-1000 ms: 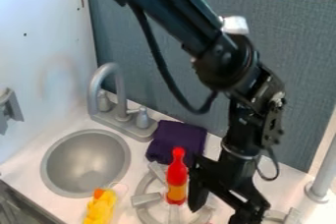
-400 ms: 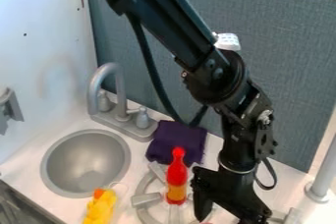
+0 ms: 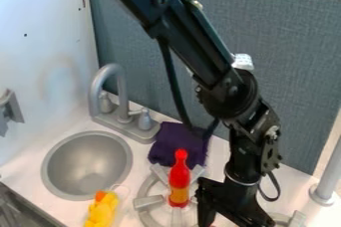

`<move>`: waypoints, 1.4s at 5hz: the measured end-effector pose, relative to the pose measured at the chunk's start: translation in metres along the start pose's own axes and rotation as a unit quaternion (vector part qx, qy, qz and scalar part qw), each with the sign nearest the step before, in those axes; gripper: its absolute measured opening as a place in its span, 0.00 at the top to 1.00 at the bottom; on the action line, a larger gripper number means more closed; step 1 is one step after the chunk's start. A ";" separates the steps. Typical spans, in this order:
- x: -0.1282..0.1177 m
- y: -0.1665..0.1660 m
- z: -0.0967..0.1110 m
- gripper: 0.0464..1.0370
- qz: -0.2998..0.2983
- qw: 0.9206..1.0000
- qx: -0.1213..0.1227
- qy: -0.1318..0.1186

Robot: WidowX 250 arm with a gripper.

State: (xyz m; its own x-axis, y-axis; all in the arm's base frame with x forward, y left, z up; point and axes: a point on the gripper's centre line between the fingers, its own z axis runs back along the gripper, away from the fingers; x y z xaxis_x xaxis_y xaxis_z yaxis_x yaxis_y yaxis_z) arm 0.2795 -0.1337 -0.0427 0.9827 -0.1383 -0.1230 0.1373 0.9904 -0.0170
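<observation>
Camera view shows us the gripper (image 3: 230, 219) at bottom centre, fingers wide apart. We judge this positioning; moving next calls for clearing the red bottle (image 3: 179, 179)

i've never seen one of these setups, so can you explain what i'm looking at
The black machine is a robot arm, seen by a fixed camera looking down at a slant. Its gripper hangs low, close to a red bottle with a yellow-orange lower part, upright on a grey burner. I can't tell whether the gripper holds anything. A folded purple cloth lies behind the bottle. To the left is a round grey sink with a faucet, and at the front edge, a yellow object with an orange part.
</observation>
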 end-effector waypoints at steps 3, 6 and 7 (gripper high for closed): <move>0.005 -0.021 -0.006 0.04 -0.006 0.999 0.032 0.008; 0.003 -0.019 -0.021 0.04 0.029 0.996 0.060 0.053; 0.003 -0.018 -0.029 0.04 0.024 0.996 0.063 0.063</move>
State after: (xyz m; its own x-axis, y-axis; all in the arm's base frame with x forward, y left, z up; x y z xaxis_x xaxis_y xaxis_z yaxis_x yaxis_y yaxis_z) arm 0.2761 -0.1518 -0.0713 0.9665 -0.0813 -0.2434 0.1123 0.9868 0.1165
